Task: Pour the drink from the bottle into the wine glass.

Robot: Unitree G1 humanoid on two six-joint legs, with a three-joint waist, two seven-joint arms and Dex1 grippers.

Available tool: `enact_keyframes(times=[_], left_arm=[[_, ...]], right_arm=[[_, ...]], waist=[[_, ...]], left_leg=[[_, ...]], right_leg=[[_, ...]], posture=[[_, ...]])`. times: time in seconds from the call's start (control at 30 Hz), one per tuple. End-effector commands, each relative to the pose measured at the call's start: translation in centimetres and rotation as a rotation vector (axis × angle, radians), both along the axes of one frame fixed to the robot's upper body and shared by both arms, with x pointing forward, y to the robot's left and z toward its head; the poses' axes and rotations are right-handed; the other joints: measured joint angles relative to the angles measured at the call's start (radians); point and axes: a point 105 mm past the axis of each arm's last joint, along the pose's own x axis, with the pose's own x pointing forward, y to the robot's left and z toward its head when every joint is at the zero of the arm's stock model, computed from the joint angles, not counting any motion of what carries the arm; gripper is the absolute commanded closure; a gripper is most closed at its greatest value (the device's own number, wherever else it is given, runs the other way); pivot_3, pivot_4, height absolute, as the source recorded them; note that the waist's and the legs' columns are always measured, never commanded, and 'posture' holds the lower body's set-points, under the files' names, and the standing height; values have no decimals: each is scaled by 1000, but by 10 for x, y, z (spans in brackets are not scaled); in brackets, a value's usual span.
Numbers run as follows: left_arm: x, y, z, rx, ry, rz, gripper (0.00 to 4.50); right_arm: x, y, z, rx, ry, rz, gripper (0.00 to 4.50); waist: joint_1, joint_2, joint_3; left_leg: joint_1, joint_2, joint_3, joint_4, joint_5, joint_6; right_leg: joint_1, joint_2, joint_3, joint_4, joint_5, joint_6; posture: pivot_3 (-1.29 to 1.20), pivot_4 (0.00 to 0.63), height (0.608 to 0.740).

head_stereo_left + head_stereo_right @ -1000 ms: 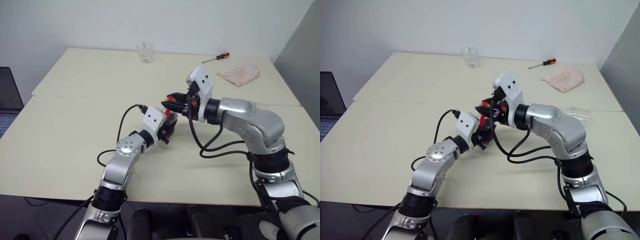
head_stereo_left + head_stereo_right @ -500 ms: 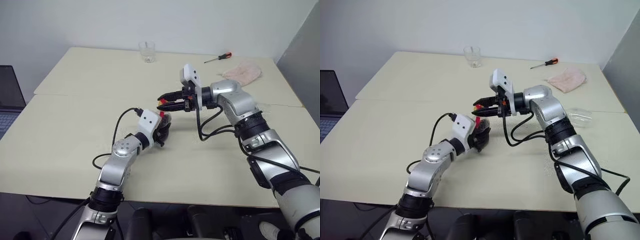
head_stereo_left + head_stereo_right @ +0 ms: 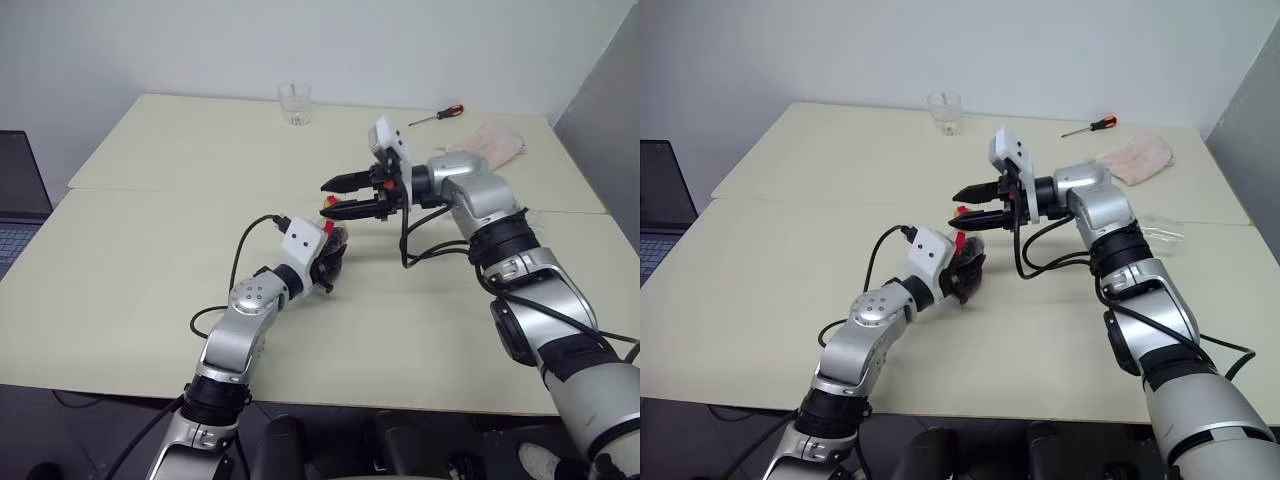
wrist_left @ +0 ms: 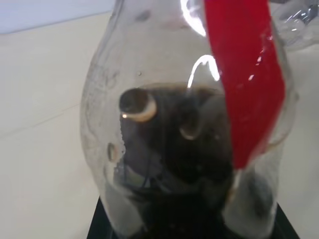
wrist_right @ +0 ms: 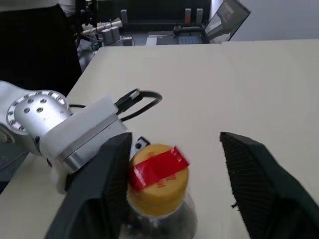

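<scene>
- my left claw (image 3: 335, 262) is clamping on the bottle (image 3: 965, 255), its fingers pressed tight against the rounded body, holding it upright just above the table (image 3: 150, 260).
- the drink (image 4: 174, 144) is sitting dark in the lower part of the bottle, right in front of my left claw; a red label (image 4: 246, 74) is running up the clear wall beside it.
- my right claw (image 3: 345, 196) is hovering just above and slightly beyond the bottle, pointing level toward my left side, its two black fingers (image 5: 259, 179) standing well apart.
- the yellow-and-red cap (image 5: 158, 172) is sitting on the bottle's neck, between my right claw's spread fingers and a little below them; neither finger is touching it as far as i can tell.
- the wine glass (image 3: 1155, 232) seems to be lying clear on the table just to the right of my right arm; its shape is hard to make out.
- a short tumbler (image 3: 292, 103) is standing at the far edge, well beyond both claws.
- a screwdriver (image 3: 434, 114) and a pink cloth (image 3: 490, 140) are lying at the far right, beyond my right claw.
</scene>
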Motion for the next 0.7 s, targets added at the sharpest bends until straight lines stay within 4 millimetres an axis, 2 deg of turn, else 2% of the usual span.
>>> enact_keyframes(times=[0.03, 0.07, 0.27, 0.37, 0.4, 0.5, 0.63, 0.7], left_arm=[[-5, -12, 28, -32, -108, -56, 3450], [-5, -13, 27, -32, -107, -59, 3452], [-4, -16, 27, -38, -110, -67, 3457], [-3, -14, 31, -47, -133, -47, 3457], [-1, -12, 33, -59, -147, -34, 3457], [0, -11, 40, -95, -185, -17, 3457], [1, -13, 39, -112, -189, -16, 3458], [2, -11, 38, -129, -188, 1, 3458]], right_arm=[[-8, -5, 21, 59, -35, 13, 169], [-10, -9, 21, 61, -27, 14, 0], [-15, -35, 28, 111, 23, -38, 0], [-16, -44, 43, 199, -1, -141, 0], [-20, -44, 49, 232, -2, -169, 0], [-28, -36, 51, 235, -25, -254, 0], [-35, -26, 57, 273, -18, -357, 0], [-35, -23, 58, 294, -1, -474, 0]], waist=[[0, 0, 0], [0, 0, 0], [1, 0, 0], [-1, 0, 0], [-2, 0, 0], [-2, 0, 0], [-3, 0, 0], [-2, 0, 0]], left_leg=[[0, 0, 0, 0, 0, 0], [0, 0, 0, 0, 0, 0], [0, -1, 0, 0, 0, 0], [0, -1, 0, 0, 0, 0], [0, -1, -1, 0, 0, 0], [0, 0, -2, 0, 0, 0], [0, 0, -2, 0, 0, 0], [0, 0, -3, 0, 0, 0]], right_leg=[[0, 0, 0, 0, 0, 0], [0, 0, 0, 0, 0, 0], [0, 0, 0, 0, 0, 0], [0, 0, 0, 0, 0, 0], [0, 0, 1, 0, 0, 0], [0, 0, 2, 0, 0, 0], [0, 1, 2, 1, 0, 0], [0, 1, 2, 1, 0, 0]], posture=[[0, 150, 740], [0, 150, 740], [0, 150, 740], [0, 150, 740], [0, 150, 740], [0, 150, 740], [0, 150, 740], [0, 150, 740]])
